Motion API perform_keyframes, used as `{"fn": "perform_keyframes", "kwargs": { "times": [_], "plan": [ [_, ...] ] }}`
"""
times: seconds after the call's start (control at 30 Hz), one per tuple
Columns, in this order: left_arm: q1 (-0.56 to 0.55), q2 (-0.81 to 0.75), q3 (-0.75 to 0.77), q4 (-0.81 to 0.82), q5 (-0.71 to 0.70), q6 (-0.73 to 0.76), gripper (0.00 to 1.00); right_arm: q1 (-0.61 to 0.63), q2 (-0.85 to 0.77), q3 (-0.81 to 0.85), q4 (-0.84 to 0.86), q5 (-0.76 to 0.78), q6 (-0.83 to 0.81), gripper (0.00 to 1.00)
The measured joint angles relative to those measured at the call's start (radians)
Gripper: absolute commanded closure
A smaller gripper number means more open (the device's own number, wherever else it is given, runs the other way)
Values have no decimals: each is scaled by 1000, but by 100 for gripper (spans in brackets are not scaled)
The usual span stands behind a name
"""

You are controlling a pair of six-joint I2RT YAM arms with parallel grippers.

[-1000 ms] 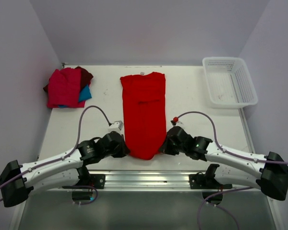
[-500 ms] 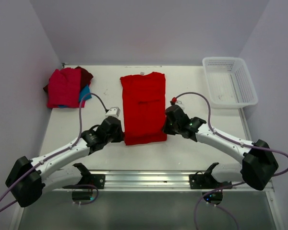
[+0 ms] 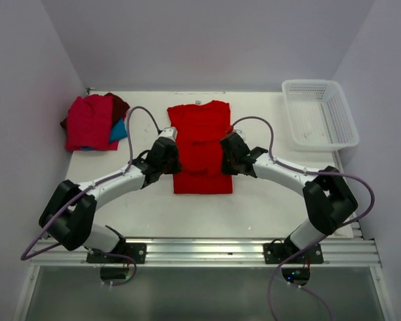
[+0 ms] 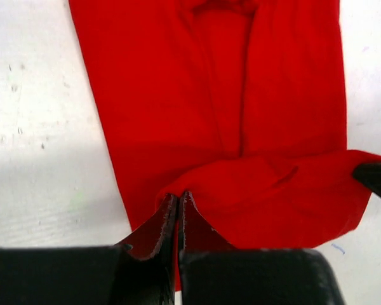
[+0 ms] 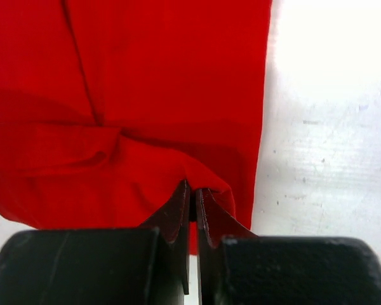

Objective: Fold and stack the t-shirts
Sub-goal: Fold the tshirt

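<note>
Standing apart from red t-shirt (image 3: 199, 124): basket (image 3: 310, 83)

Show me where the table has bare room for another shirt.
Bare table lies between the red t-shirt and the basket, and along the near edge between the two arms. The gap to the folded stack is narrower. Crowded: the t-shirt's sides, where left gripper and right gripper pinch it.

White table (image 3: 267, 204), small scuffs & specks, fills centre. Pale lavender walls: back wall (image 3: 207, 40) at 12, left wall (image 3: 20, 100) at 9, right wall (image 3: 387, 67) at 3. Alu rail (image 3: 200, 247) along table edge at 6, grey floor (image 3: 200, 297) past it. Light even, shadows soft.
</note>
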Motion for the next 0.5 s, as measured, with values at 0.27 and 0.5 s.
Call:
{"fn": "perform_keyframes", "kwargs": {
  "times": [0.27, 0.5],
  "plan": [
    [71, 87, 72, 50, 27, 50, 100, -60, 85, 122, 6, 0, -58, 100],
    [149, 205, 143, 73, 64, 84, 100, -129, 237, 295, -19, 4, -101, 95]
  ]
}}
